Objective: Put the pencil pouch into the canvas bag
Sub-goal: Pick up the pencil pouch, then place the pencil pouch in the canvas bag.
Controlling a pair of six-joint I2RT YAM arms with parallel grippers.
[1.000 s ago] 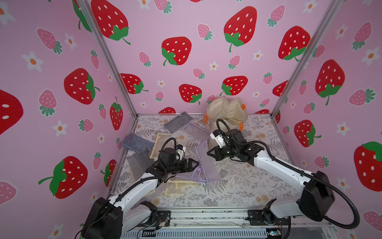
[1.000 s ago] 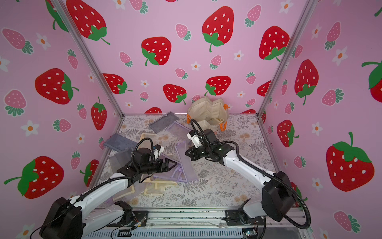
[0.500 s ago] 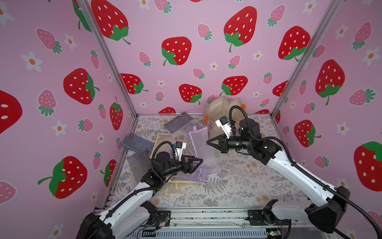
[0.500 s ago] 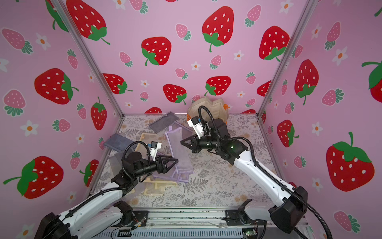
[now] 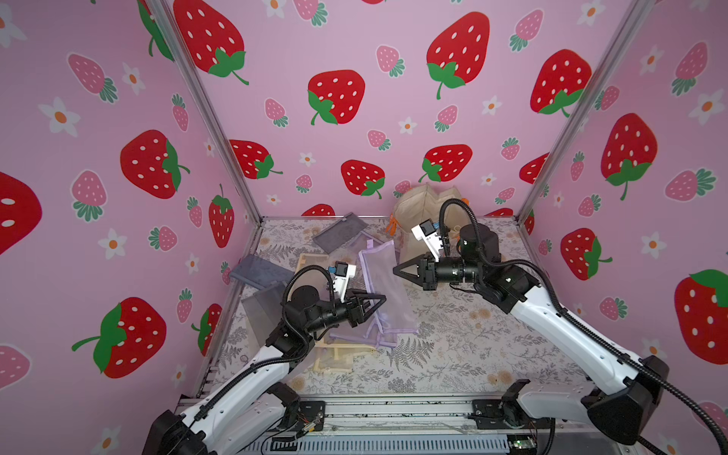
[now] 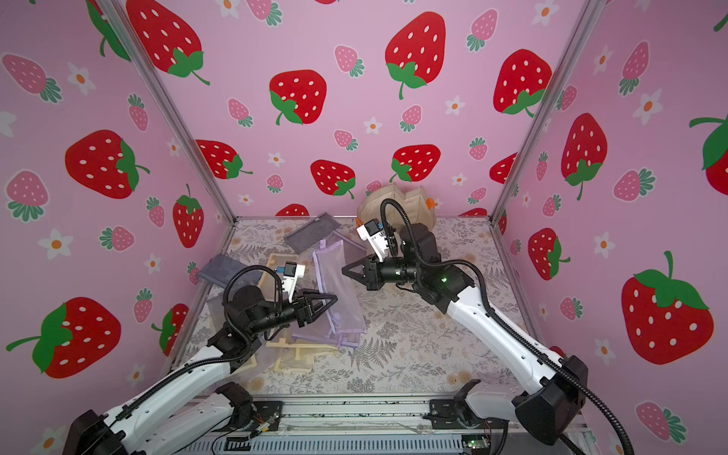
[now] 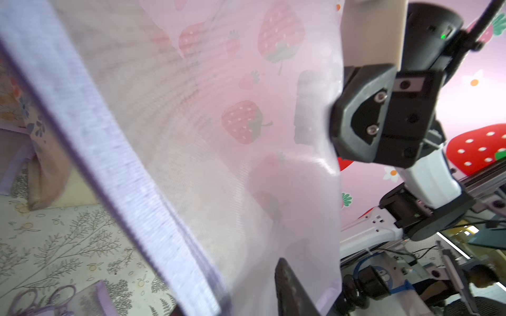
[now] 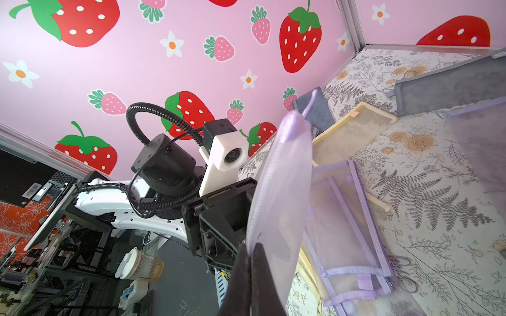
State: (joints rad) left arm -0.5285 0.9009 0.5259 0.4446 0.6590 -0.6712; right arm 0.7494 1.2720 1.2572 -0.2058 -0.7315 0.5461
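Observation:
A translucent purple mesh pencil pouch (image 5: 380,272) (image 6: 335,272) hangs upright above the middle of the table, held between both arms. My right gripper (image 5: 395,270) (image 8: 250,253) is shut on its far edge, the fingers pressed together on the mesh (image 8: 282,177). My left gripper (image 5: 383,298) (image 6: 335,297) has its fingers converged on the pouch's near lower part. In the left wrist view the mesh (image 7: 191,136) fills the gap beside one dark finger (image 7: 290,290). The canvas bag (image 5: 421,208) (image 6: 394,201) stands at the back wall, partly behind the right arm.
Other pouches lie on the floral table: grey ones at the back (image 5: 340,232) and the left (image 5: 260,272), cream ones (image 5: 311,262) (image 5: 338,354), and a second purple one (image 5: 370,335) (image 8: 353,219) under the held pouch. The pink walls close in on three sides.
My right gripper has raised the pencil pouch off the pile. My left gripper rose and closed partway on the pouch's lower part.

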